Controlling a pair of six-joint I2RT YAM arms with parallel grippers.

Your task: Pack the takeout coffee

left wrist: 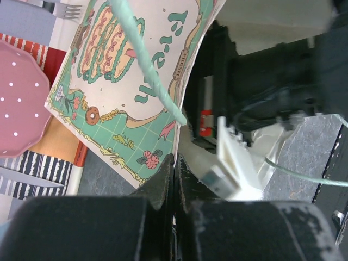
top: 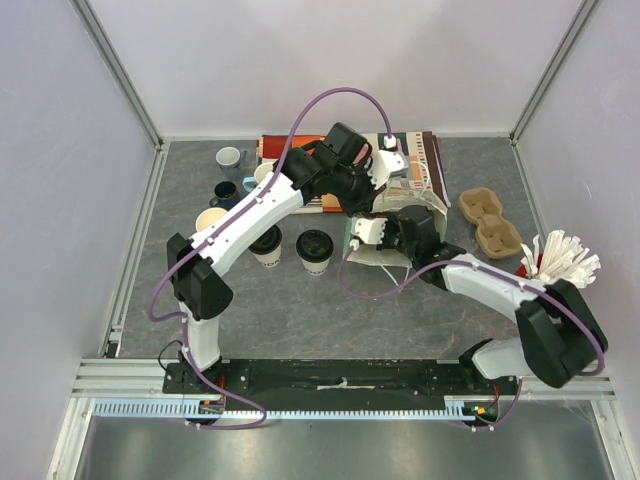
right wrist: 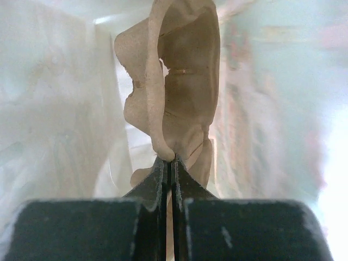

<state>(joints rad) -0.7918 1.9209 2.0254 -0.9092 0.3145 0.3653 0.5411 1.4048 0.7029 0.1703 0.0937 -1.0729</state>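
Green hand-drawn lettering runs sideways up the illustrated panel of the paper bag (left wrist: 136,81) in the left wrist view. It opens with a capital F and looks like "Fresh", though the pale green cord handle (left wrist: 149,65) crosses the middle letters. Seen from above, the lidded paper cups (top: 316,252) are too small for any print to be read.

grey table (top: 400,320) bears lidded cups (top: 314,250), mugs (top: 229,158), cardboard carriers (top: 490,222).

The pulp carrier (right wrist: 185,81) looks matt and fibrous, the paper bag (left wrist: 109,109) smooth, the lid (top: 314,243) plastic.
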